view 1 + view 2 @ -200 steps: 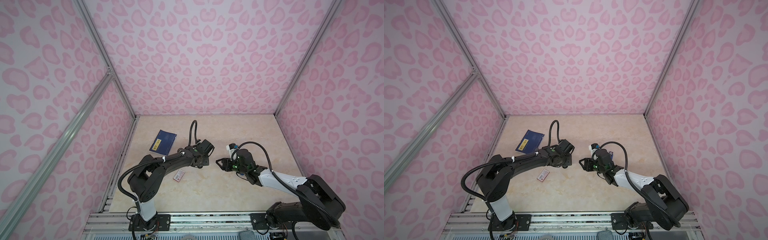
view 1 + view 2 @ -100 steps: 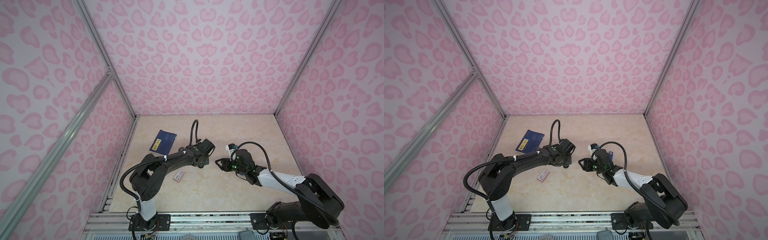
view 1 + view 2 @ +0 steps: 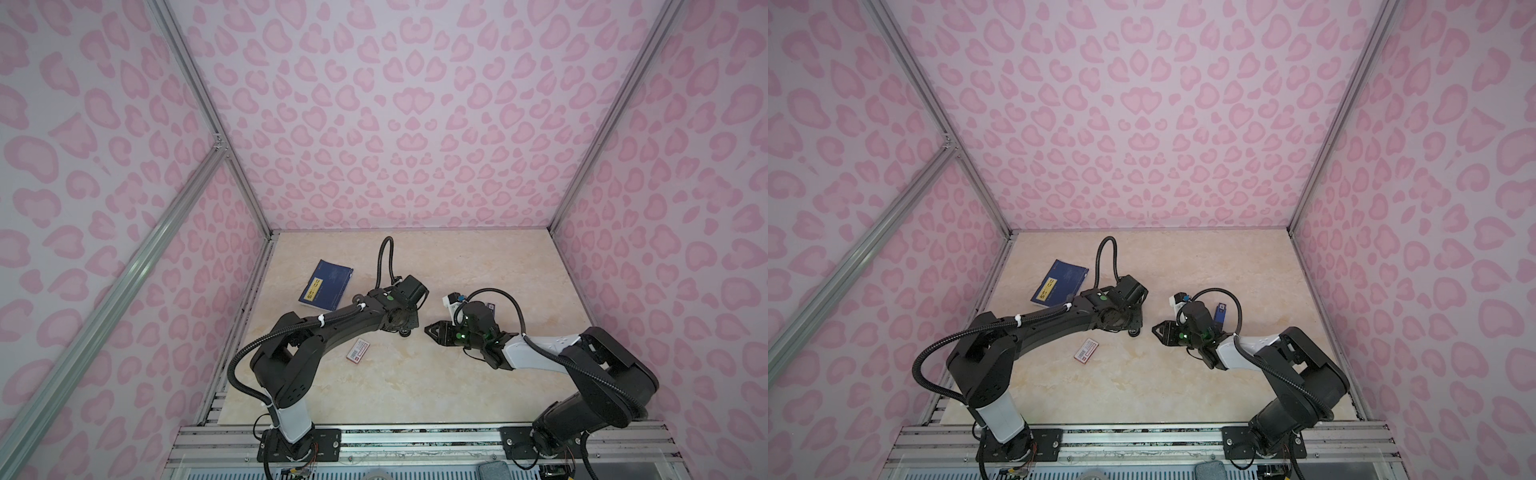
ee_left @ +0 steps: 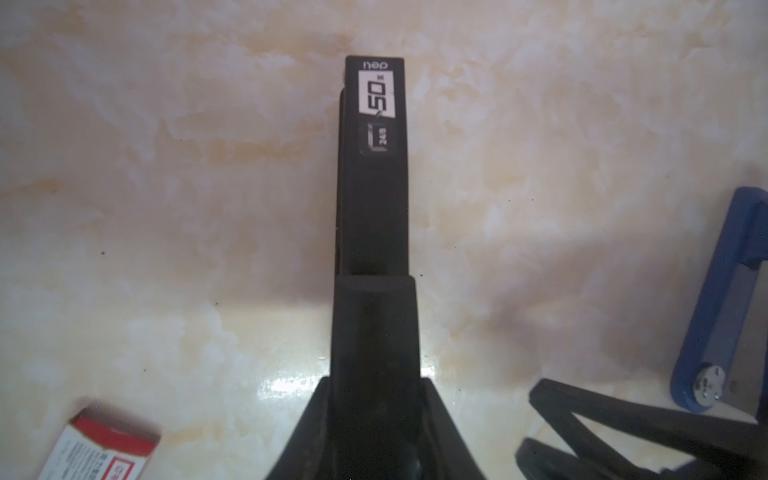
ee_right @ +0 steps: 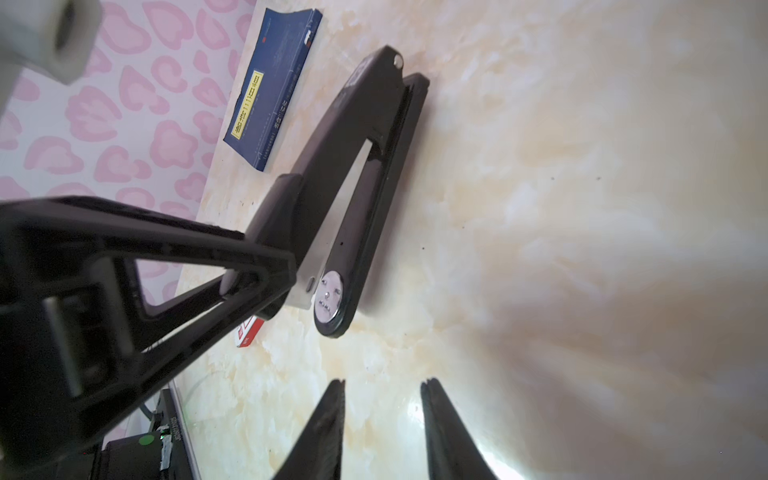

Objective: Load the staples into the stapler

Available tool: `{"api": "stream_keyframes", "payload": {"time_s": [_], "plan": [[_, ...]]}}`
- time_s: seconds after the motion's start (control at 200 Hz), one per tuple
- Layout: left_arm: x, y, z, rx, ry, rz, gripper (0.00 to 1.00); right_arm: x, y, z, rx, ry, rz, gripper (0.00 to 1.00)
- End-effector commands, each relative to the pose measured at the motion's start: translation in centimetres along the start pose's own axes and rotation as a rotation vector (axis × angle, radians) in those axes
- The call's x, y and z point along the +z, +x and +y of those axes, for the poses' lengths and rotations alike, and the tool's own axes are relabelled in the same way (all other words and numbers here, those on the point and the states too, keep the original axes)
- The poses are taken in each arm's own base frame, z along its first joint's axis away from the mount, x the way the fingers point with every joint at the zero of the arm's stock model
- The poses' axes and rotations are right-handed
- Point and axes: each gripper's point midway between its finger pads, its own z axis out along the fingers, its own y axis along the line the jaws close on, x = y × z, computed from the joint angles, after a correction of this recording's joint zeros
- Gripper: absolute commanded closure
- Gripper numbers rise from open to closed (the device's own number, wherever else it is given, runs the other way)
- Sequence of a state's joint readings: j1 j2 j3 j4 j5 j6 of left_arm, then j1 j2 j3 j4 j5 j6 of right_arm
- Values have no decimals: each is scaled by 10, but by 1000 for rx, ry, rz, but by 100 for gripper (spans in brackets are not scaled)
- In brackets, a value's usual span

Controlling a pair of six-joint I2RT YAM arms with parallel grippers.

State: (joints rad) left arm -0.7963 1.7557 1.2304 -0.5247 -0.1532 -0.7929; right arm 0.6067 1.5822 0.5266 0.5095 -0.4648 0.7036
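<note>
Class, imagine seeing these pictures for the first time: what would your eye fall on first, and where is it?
First, the pink blotches covering the walls around a pale marbled table. Then, mid-table, the left hand clamps a black stapler, with the right hand open and empty near it. A blue booklet lies back-left, a red-and-white box nearer the front.

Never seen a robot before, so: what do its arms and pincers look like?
Chunky black links: the left arm has a white segment near its base, the right arm a white forearm. Ribbed black cable hoses loop alongside; green lights glow. The left gripper and right gripper each have two black tapering fingers.
</note>
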Motion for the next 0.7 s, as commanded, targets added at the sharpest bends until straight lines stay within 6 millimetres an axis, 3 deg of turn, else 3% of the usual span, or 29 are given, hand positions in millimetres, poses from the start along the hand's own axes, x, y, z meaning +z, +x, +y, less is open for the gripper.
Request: {"api": "stream_keyframes", "payload": {"time_s": [0.0,0.145,0.695], "plan": [[-11,-9,-11,-47,60,-32,96,10,-4,20,8,-84,-4,67],[-16,-10,-13,-55,72,-37,96,16,-4,28,21,-127,-2,63],[-24,-13,-16,-85,108,-56,96,31,-8,33,50,-176,16,65]]}}
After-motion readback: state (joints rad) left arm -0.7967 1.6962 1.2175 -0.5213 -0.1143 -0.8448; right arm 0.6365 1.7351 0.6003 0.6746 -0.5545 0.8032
